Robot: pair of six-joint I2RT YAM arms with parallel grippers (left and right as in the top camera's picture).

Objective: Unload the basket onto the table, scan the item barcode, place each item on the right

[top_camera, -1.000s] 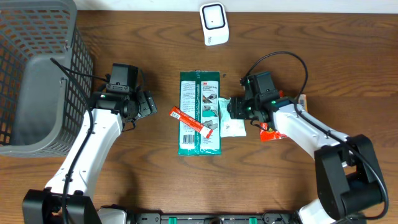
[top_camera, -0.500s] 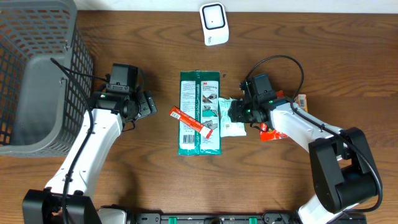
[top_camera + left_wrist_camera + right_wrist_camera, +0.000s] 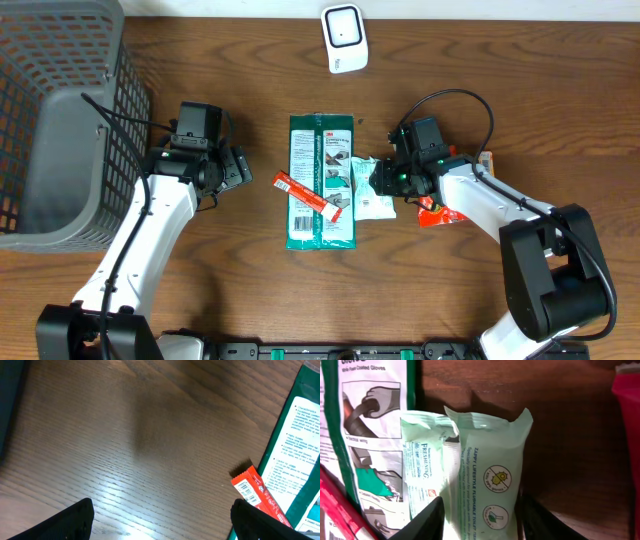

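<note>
The pale green wipes packet (image 3: 374,205) lies on the wooden worktop (image 3: 240,290) just right of centre, its left edge touching the long green glove package (image 3: 318,225). The right fingers (image 3: 379,178) sit around the packet's middle, towards its right side. In the right wrist view the packet (image 3: 492,475) lies flat, partly between the two dark right fingers (image 3: 427,522), one near its middle seam and one at its right side. They stand at a middling gap, close against the wrapper, but I cannot tell whether they press it. The pale part on the left, beyond the middle seam, belongs to the same packet and overlaps the glove package (image 3: 370,420). The edge of a red pouch (image 3: 627,435) shows at the right; in the overhead view that pouch (image 3: 437,213) lies partly under the right arm.

A thin red bar (image 3: 308,195) lies slantwise across the left edge of the glove package, one end out on bare wood. The left fingers (image 3: 238,166) hover left of it, well apart from the package. In the left wrist view the left fingers (image 3: 70,522) are spread wide with only wood grain between them. The barcoded end of the red bar (image 3: 260,497) and the printed package (image 3: 300,455) lie off to the right.

The white scanner (image 3: 343,38) stands at the far edge, beyond the glove package. A grey mesh basket (image 3: 130,95) fills the far left corner.
</note>
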